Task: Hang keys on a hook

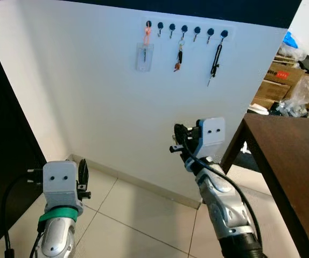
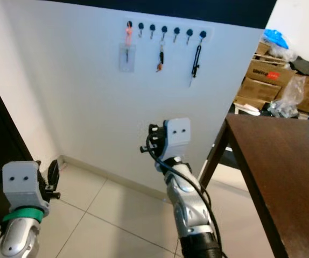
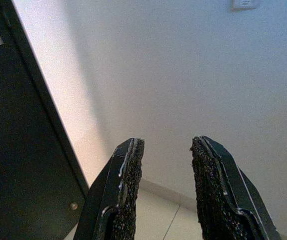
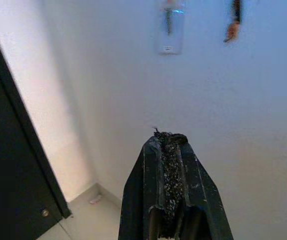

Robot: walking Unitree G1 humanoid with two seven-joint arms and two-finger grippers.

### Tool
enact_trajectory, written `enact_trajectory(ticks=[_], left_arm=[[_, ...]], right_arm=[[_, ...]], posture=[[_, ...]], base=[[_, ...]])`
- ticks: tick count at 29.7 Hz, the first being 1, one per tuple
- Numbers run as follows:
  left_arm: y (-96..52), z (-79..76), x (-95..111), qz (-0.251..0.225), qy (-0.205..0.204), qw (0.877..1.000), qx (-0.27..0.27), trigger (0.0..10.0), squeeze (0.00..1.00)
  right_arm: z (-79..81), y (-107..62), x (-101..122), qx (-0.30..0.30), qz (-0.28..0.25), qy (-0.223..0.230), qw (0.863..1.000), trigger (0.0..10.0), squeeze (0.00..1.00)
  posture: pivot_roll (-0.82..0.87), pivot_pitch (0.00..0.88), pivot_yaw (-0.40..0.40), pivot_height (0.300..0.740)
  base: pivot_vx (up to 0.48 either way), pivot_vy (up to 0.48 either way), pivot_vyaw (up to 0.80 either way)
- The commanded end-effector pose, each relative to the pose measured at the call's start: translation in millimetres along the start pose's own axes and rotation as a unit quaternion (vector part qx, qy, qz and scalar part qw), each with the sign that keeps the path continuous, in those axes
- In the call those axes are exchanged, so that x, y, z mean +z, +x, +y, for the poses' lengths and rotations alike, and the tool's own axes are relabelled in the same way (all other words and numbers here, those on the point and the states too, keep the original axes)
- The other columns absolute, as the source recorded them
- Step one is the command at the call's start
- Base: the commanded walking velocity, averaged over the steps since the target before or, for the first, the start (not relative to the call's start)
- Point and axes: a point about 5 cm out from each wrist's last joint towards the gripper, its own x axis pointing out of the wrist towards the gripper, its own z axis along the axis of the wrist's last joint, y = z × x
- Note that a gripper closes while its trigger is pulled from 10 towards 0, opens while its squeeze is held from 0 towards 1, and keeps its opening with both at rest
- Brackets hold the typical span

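Keys [image 1: 179,58] hung near the middle of the hook rail [image 1: 185,28] high on the wall [image 1: 90,91]. I held the right gripper [image 1: 179,141] well below them, fingers pressed together, apparently empty. The left gripper [image 1: 82,173] hung low, parted, holding nothing.

A row of black hooks [image 1: 184,28] on the white wall holds three hanging key sets [image 1: 178,57].

Right hand [image 1: 177,141] raised below a wall hook rack [image 1: 185,28] holding keys [image 1: 178,58].
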Motion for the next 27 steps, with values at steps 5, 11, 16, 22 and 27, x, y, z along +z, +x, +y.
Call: enact_trajectory(ticks=[5,11,16,22,27], left_arm=[[1.5,-2.5,6.1,-0.004,-0.01,1.0,-0.001,10.0,0.0],[1.8,-1.8,6.0,-0.002,-0.011,1.0,-0.001,10.0,0.0],[2.6,-1.5,5.5,-0.002,-0.012,1.0,-0.001,10.0,0.0],[2.7,-0.1,4.7,0.002,-0.011,1.0,0.001,10.0,0.0],[1.8,1.7,4.3,0.004,-0.011,1.0,0.003,10.0,0.0]], right_arm=[[3.2,-0.8,-1.1,0.008,0.013,0.004,1.0,10.0,0.0],[2.1,-0.1,1.9,0.008,0.011,0.003,1.0,10.0,0.0],[2.1,1.9,7.3,0.012,0.001,0.003,1.0,10.0,0.0],[7.3,7.0,22.3,0.03,-0.024,0.009,0.999,10.0,0.0],[11.0,13.1,40.4,0.043,-0.051,0.013,0.998,10.0,0.0]], posture=[[-0.19,0.097,0.053,0.74],[-0.19,0.099,0.055,0.74],[-0.19,0.101,0.057,0.74],[-0.19,0.101,0.057,0.74],[-0.19,0.101,0.057,0.74]], base=[[0.427,0.0,-0.4],[0.428,0.0,-0.45],[0.428,0.0,0.0],[0.427,0.0,0.0],[0.428,0.0,0.0]])
